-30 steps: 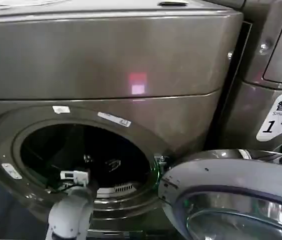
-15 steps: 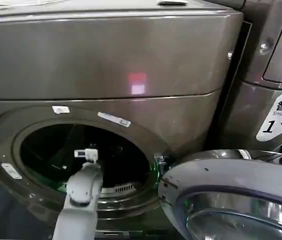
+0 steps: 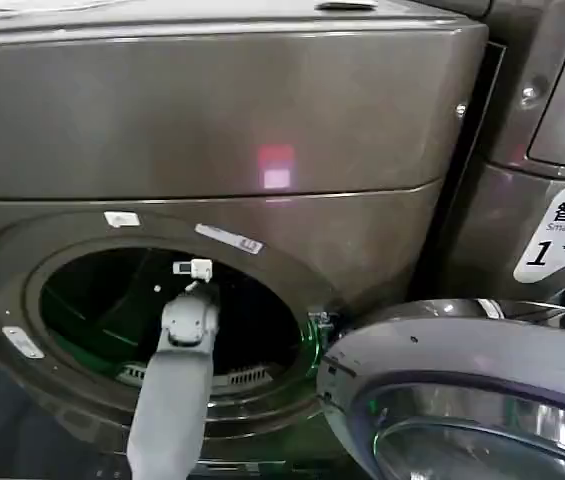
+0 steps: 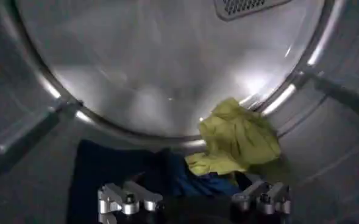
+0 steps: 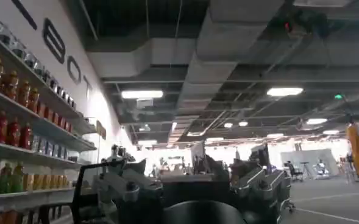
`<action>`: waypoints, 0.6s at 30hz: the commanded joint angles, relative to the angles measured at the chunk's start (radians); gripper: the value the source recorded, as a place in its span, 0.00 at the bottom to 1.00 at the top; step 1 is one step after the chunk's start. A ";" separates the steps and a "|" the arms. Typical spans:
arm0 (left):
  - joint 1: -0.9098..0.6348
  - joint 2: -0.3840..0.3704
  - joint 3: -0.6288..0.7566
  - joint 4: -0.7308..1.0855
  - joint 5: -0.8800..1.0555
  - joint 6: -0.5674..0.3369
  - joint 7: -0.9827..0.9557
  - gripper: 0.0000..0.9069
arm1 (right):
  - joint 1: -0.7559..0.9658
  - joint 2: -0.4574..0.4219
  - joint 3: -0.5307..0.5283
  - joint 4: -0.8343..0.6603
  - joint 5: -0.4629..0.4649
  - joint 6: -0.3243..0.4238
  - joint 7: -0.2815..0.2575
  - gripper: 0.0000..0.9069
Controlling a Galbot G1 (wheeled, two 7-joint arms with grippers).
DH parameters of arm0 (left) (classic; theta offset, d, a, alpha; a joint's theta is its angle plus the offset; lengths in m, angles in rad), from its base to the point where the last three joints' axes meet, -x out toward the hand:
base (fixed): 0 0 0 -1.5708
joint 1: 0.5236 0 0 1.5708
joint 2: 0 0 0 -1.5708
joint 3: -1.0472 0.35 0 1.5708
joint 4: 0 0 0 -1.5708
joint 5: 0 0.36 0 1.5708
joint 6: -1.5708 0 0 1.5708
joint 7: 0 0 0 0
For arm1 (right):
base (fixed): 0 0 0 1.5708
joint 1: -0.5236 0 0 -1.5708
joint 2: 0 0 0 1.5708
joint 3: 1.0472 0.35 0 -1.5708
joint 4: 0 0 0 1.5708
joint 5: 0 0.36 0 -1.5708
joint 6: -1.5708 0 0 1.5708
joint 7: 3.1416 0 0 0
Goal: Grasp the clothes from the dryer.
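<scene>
- The clothes (image 4: pixel 237 139), a crumpled yellow-green piece, lay right of centre in the left wrist view, on the drum floor against the curved back rim of the dryer (image 3: pixel 212 110), partly over a dark blue garment (image 4: pixel 115 170).
- The left gripper (image 4: pixel 194 201) sat at the bottom edge of that view, its two metal fingers (image 4: pixel 127 198) spread wide apart with nothing between them, short of the cloth.
- In the head view the left arm (image 3: pixel 177 385) rose from the lower left through the round porthole (image 3: pixel 172 315); the door (image 3: pixel 462 390) hung open at lower right.
- I judged this the reach-in step, with no grasp made yet.
- Next it seemed to need to go deeper and a little toward the yellow-green heap, then to close on a raised fold, not the blue one.
- The right gripper (image 5: pixel 194 195) pointed out into the room, away from the machine; I could not tell its state.
</scene>
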 commanded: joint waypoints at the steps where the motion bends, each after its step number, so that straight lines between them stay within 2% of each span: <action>1: -0.090 0.010 -0.033 0.098 0.505 -0.172 0.371 1.00 | 0.000 0.002 -0.002 0.000 -0.001 0.000 -0.001 1.00; 5: -0.109 0.012 -0.039 0.084 0.783 -0.270 0.581 1.00 | 0.000 0.004 -0.006 0.001 -0.005 0.002 -0.001 1.00; 11: -0.104 0.013 -0.037 0.070 1.007 -0.388 0.709 1.00 | 0.003 0.007 -0.012 0.001 -0.022 0.004 -0.001 1.00; 16: -0.097 0.021 -0.034 0.048 1.112 -0.461 0.783 1.00 | 0.007 0.008 -0.017 0.010 -0.024 0.003 -0.003 1.00; 18: -0.107 0.024 -0.038 0.056 1.151 -0.516 0.809 1.00 | 0.009 0.008 -0.019 0.009 -0.026 0.003 -0.003 1.00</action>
